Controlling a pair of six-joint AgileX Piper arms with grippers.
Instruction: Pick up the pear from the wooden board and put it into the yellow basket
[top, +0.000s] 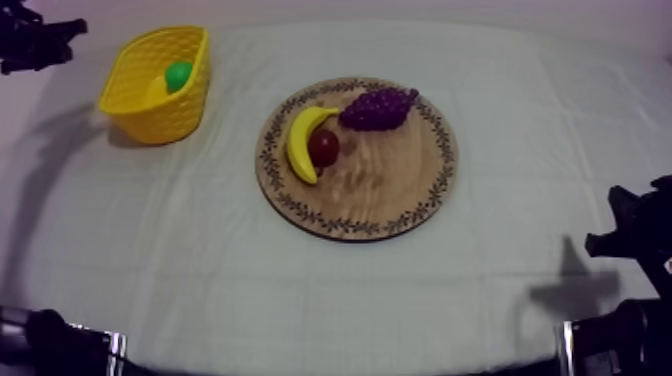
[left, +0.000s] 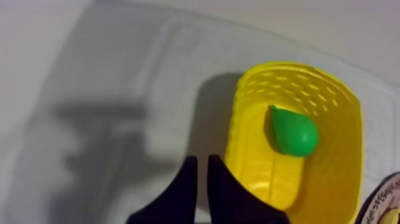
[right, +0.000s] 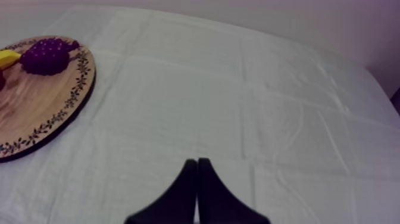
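Robot lab setup.
Table (top: 300, 300) under grey-white cloth (top: 520, 120); toy fruit (top: 378, 108) on a round wooden board (top: 400, 190), yellow basket (top: 150, 110) to its left, black robot arm (top: 35, 40) well off to each side.

One round wooden board (top: 390, 190) with a patterned rim is sitting on the table. One yellow basket (top: 140, 110) is sitting there too, making two holders in all.

Four pieces of toy fruit are lying about, one of each kind: one banana (top: 300, 140), one bunch of grapes (top: 378, 108), one small red fruit (top: 323, 147) and one green pear (top: 178, 75). Three of the four are lying on the board, and one, the pear, is lying in the basket.

Two grippers are showing, one left gripper (left: 200, 159) and one right gripper (right: 196, 161), each showing two black fingers.

One grey-white cloth (top: 300, 300) is covering the one table.
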